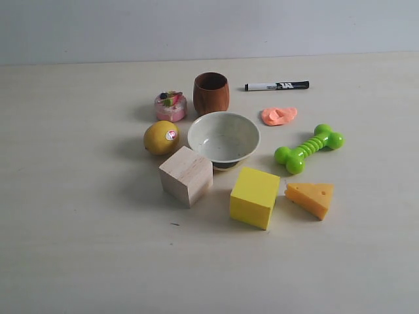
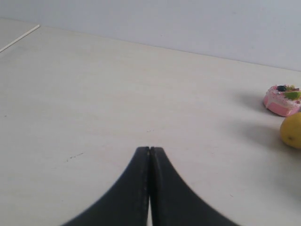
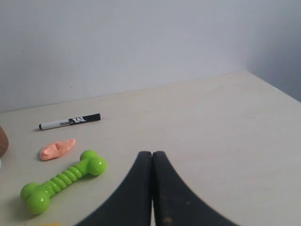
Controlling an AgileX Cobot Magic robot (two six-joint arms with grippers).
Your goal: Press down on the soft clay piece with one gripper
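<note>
My left gripper (image 2: 149, 150), two matte black fingers (image 2: 131, 188), broad at the base, curving in to narrow blunt tips, my right gripper (image 3: 152, 154) the same black, same curved taper

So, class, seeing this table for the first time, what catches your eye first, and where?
The bright yellow cube at the front of the cluster and the lime-green ribbed bone toy on the right stand out most. A pale speckled ceramic bowl sits in the middle, with the small flat salmon-orange clay piece behind it to the right.
</note>
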